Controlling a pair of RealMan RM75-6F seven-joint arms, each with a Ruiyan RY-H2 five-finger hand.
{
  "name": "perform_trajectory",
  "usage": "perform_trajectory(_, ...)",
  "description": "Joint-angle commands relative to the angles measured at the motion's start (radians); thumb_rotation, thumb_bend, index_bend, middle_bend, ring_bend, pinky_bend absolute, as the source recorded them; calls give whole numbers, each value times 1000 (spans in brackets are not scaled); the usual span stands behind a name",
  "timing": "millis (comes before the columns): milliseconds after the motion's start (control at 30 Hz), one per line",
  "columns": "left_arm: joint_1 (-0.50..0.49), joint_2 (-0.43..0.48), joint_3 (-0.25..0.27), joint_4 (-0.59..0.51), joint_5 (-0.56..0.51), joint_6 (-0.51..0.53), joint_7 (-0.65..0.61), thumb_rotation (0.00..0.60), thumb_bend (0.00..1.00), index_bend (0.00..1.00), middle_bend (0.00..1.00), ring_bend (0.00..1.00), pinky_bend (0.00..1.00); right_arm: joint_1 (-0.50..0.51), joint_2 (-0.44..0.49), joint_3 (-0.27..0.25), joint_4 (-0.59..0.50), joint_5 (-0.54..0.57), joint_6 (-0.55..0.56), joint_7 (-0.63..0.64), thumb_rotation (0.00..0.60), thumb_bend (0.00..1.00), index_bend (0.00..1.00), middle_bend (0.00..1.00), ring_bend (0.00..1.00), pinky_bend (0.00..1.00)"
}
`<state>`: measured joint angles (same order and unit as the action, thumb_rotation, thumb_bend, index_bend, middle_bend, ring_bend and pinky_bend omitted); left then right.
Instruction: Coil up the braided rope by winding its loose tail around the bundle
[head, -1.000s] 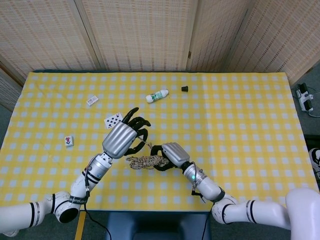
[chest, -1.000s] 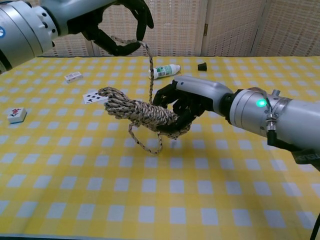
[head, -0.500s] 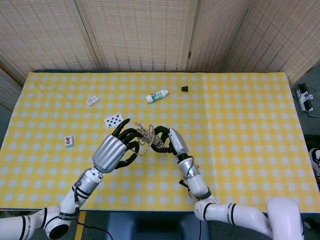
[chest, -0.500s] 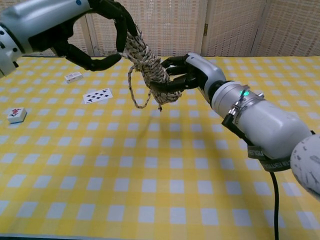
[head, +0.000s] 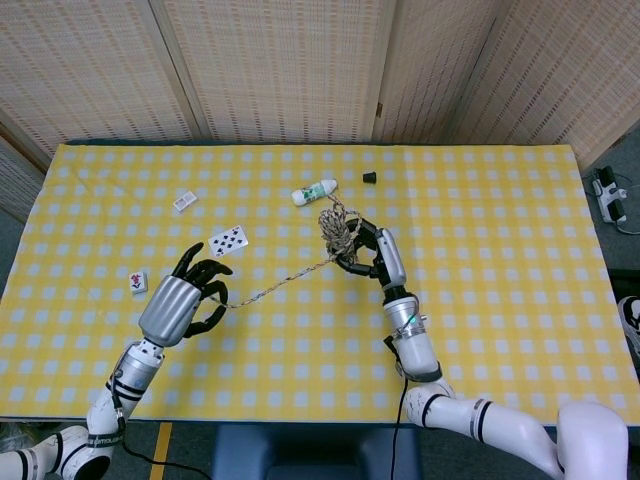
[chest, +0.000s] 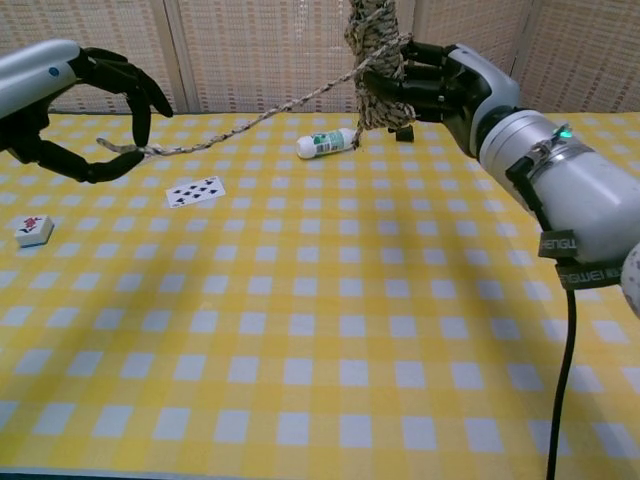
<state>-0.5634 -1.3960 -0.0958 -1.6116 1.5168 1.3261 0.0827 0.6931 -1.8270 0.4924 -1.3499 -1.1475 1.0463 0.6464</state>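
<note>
R hand (chest: 440, 85) grips the rope bundle (chest: 372, 45) upright, held above the table mid-area near its far edge. L hand (chest: 95, 110) pinches the loose tail (chest: 250, 118), taut btwn them. Judgement: keep tension, circle tail round bundle w/o slack, laying wraps side by side.

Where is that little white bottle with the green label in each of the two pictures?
Head view: the white bottle lies upper centre, just above the rope bundle.
Chest view: it lies centre-top, left of the bundle.
Shared landmark: the small black cap to its right.
</note>
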Motion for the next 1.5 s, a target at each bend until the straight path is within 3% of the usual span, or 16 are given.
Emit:
perform_trajectory(33, 10, -5, -6, 43, -51, -35, -31, 600, 563, 630, 345, 259, 72, -23, 45, -4, -29, -30, -16, 56, 600, 615, 812, 669, 718, 576)
perform_trajectory(333, -2, -20, -40, 146, -165, -138, -57, 600, 563, 634, 345, 256, 68, -59, 151, -46, -74, -133, -38, 201, 600, 615, 815, 670, 720, 577)
perform_trajectory(533, -26, -24, -72, 194, -216, -196, -61, 600, 563, 636, 344, 256, 65, -76, 222, -112, -71, -253, -11, 238, 600, 616, 832, 678, 726, 581)
perform_trajectory(700, -63, -3, -102, 205, -209, -232, -75, 600, 565, 639, 339, 251, 56, -65, 299, -180, -82, -368, -6, 274, 600, 615, 832, 678, 726, 581)
perform_trajectory(900, -112, 31, -133, 173, -170, -241, -48, 600, 565, 639, 325, 232, 44, -36, 352, -260, -114, -427, -57, 262, 600, 616, 833, 681, 727, 585)
perform_trajectory(1233, -203, 52, -155, 76, -171, -303, 139, 600, 565, 627, 286, 198, 10, 28, 403, -314, -226, -426, -147, 143, 600, 616, 845, 693, 736, 601)
perform_trajectory(1500, -265, 18, -176, 17, -164, -309, 218, 600, 565, 622, 280, 193, 9, 75, 381, -313, -319, -267, -267, -23, 600, 620, 861, 707, 744, 617)
